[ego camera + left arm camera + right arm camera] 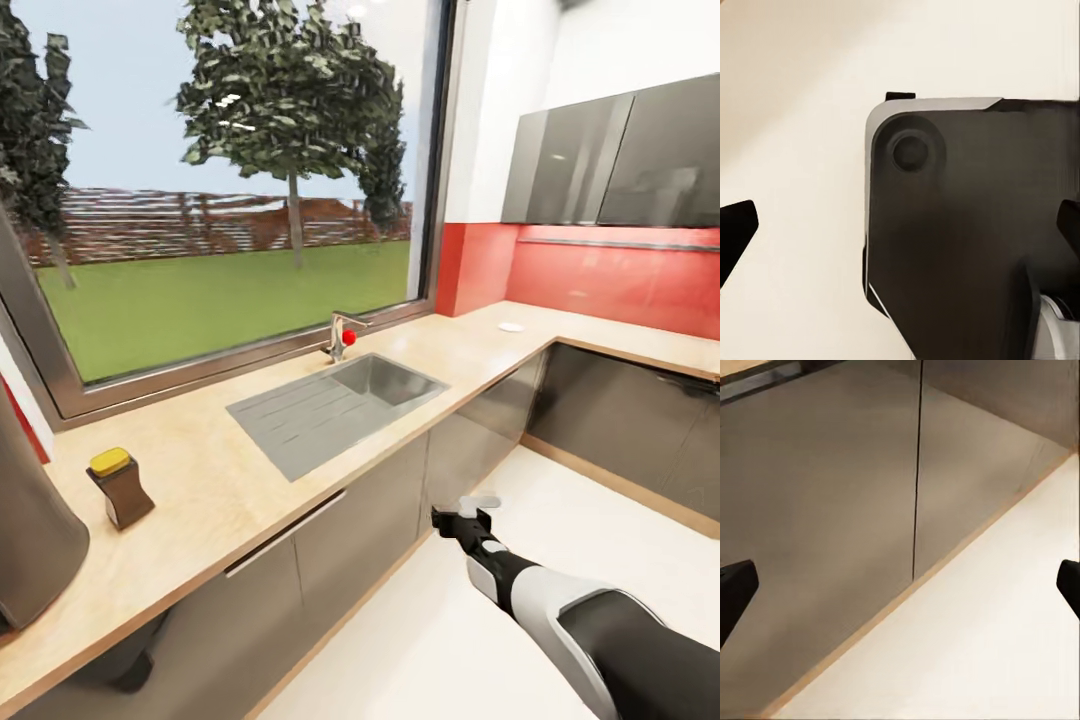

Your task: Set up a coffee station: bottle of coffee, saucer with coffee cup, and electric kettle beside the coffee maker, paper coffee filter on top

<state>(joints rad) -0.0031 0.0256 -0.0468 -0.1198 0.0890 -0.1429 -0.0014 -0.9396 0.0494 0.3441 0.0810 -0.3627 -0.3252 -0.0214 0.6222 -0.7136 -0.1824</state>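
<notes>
A brown bottle of coffee [120, 488] with a yellow lid stands on the light wooden countertop [210, 480], near its front left. Beside it, at the picture's left edge, rises a big dark grey rounded body [30, 540]; it is cut off and I cannot tell what it is. A small white disc [511, 326] lies far back on the counter near the red wall. My right gripper [464, 514] hangs low over the floor in front of the cabinets, open and empty [900, 585]. My left gripper [900, 232] is open too, over a dark rounded-corner part and pale floor.
A steel sink [335, 405] with a faucet [338, 338] sits mid-counter under a large window. Grey base cabinets [380, 510] run below, and the counter turns a corner at the right. Dark wall cabinets [615, 160] hang above a red backsplash. Pale floor [430, 640] lies open.
</notes>
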